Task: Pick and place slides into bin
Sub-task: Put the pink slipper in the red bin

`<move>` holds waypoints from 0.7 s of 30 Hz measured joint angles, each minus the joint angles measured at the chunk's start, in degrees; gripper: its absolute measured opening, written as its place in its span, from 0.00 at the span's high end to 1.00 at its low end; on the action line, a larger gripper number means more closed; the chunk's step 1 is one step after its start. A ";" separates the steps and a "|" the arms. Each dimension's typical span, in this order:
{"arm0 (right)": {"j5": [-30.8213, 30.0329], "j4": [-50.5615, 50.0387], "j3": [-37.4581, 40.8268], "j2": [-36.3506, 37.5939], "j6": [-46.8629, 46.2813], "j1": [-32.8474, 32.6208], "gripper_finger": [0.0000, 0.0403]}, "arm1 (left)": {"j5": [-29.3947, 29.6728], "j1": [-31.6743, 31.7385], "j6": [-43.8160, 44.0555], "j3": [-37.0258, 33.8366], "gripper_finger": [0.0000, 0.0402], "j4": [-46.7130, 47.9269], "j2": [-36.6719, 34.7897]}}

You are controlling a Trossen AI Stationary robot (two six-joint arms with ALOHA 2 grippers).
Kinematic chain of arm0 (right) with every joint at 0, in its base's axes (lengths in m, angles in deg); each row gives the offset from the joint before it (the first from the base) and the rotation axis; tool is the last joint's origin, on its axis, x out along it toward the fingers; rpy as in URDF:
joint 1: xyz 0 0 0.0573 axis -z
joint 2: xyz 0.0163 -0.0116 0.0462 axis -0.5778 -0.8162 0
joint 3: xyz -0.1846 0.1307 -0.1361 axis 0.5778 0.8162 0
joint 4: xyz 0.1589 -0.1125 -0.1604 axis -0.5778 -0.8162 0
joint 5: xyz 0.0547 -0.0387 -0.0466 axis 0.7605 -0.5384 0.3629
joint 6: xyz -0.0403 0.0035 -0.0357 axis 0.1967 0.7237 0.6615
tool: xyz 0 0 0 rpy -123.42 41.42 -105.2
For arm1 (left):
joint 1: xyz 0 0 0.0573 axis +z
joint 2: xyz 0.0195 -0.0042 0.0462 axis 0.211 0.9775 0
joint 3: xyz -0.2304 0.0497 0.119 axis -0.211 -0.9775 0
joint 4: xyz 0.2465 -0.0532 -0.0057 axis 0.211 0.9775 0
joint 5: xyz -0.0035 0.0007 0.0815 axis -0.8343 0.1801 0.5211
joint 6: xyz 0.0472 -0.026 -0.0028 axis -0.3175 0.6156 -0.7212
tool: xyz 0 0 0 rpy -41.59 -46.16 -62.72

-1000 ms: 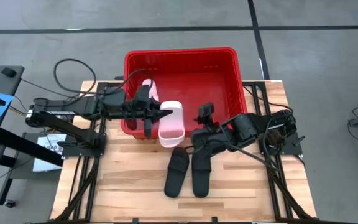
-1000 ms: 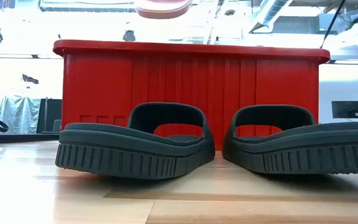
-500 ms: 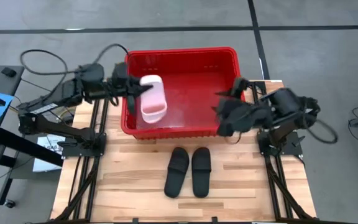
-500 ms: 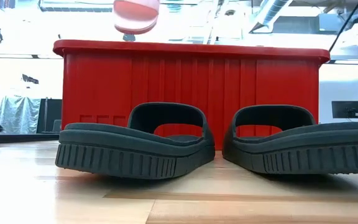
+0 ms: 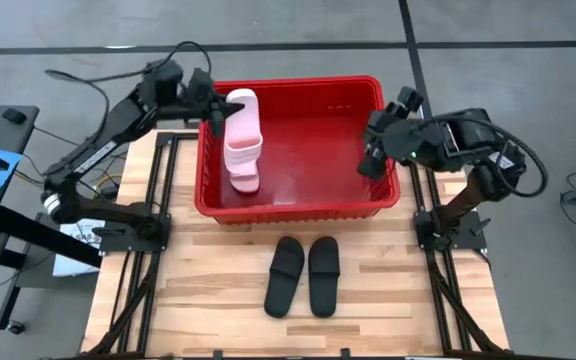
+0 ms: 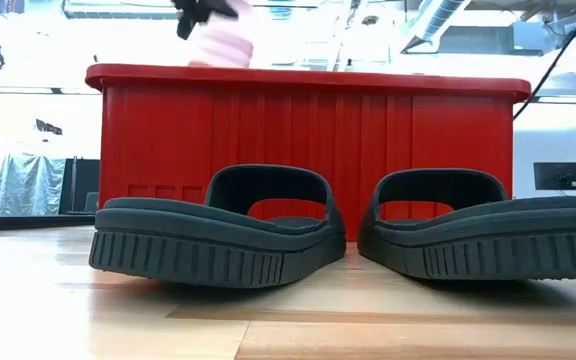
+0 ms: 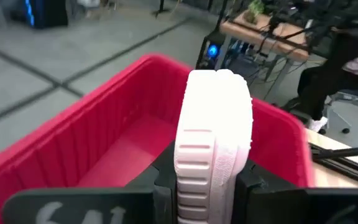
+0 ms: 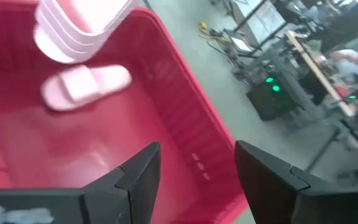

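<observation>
My left gripper [image 5: 216, 108] is shut on a pale pink slide [image 5: 240, 118] above the far left part of the red bin [image 5: 293, 205]. The slide also shows in the left wrist view [image 7: 215, 118] and above the bin's rim in the low view [image 6: 223, 42]. A second pink slide [image 8: 86, 84] lies flat on the bin's floor [image 5: 246, 172]. Two black slides [image 5: 286, 274] [image 5: 324, 274] lie side by side on their soles on the table in front of the bin. My right gripper [image 5: 373, 152] is open and empty over the bin's right side. My left gripper pinches the pink slide between its two fingers [image 7: 164, 186], at the end nearest the wrist [image 7: 211, 186]. The fingers come level from the table's left. The slide is turned on its edge, its ribbed sole rim toward the wrist camera. It is lifted clear above the bin.
The bin stands at the table's far middle, its right wall [image 5: 390, 170] just below my right gripper. Bare wooden table [image 5: 198, 290] lies on both sides of the black slides. Cables and arm frames run along the table's left and right edges.
My left gripper has carried the pink slide from the bin's near wall toward the far left, over the bin, and the slide has turned about. My right gripper has risen from beside the black slides and gone toward the table's right and far edges, over the bin's right side.
</observation>
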 joint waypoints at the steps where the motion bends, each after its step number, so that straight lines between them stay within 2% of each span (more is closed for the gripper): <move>1: -0.02 0.01 -0.02 -0.14 1.00 1.22 0.51 | -1.10 1.34 0.55 0.00 0.87 -0.02 1.36; 5: 0.00 0.00 0.03 -1.18 2.85 6.61 0.51 | -4.17 4.73 3.35 -0.02 0.87 -0.88 6.60; 11: 0.22 -0.01 0.02 -1.88 4.02 13.94 0.51 | -5.52 6.48 6.03 -0.02 0.87 -1.93 11.59; 21: 5.65 0.01 -0.01 -2.30 4.06 19.30 0.52 | -4.52 6.73 7.12 -0.02 0.87 9.02 12.02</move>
